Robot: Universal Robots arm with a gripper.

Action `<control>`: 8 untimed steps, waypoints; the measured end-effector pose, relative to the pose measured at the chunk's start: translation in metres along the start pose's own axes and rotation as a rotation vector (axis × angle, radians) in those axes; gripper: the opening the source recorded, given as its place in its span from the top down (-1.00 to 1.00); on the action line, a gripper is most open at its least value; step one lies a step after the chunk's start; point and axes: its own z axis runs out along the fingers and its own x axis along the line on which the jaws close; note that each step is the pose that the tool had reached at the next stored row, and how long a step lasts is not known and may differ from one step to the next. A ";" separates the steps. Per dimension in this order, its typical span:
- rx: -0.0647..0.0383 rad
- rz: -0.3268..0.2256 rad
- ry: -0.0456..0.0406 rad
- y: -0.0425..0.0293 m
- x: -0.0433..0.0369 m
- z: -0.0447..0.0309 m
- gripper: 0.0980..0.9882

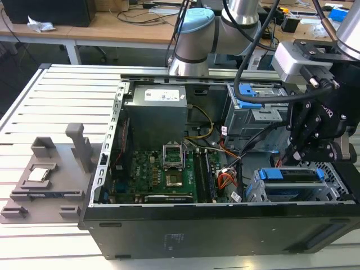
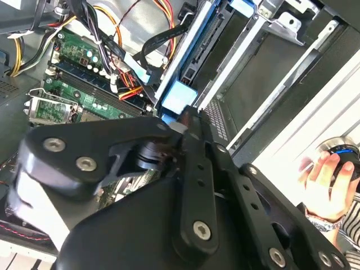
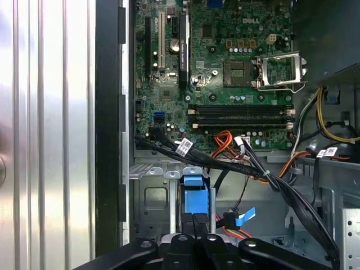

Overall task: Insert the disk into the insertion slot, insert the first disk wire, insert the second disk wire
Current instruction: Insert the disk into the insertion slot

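Seating step: by my reading the first step is in hand, the disk point(image 1: 293, 175) going into the insertion slot point(image 1: 256, 192). The two wire steps look not yet begun.
Gripper: in the first wrist view the gripper point(image 3: 197, 218) meets the blue caddy end of the disk. In the exterior view it hangs just over the slot's far edge.
Jaws: drawn together with nothing seen between them, tips against the blue caddy.
Disk position: inside the computer case point(image 1: 185, 230), in the perforated cage at the exterior view's right. Its upper edge is about level with the cage rim.
Long axis: the edge that shows runs across the exterior view from left to right, with a blue tab at each end. How deep the disk sits I cannot tell.
Next move calls for: in my judgement, a push straight along the bay, keeping the disk square to the walls so the caddy rails do not bind.
Cable bundle point(image 3: 247, 166): it crosses between the motherboard point(image 3: 225, 67) and the slot, near the gripper. I cannot tell whether any lead reaches the disk.
Surroundings: the case stands on a ribbed metal counter point(image 1: 56, 101). A person's hand point(image 2: 329, 180) rests beyond the case in the second wrist view.
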 end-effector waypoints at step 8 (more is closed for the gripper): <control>0.000 0.000 0.0000 0.0000 0.0000 0.0006 0.98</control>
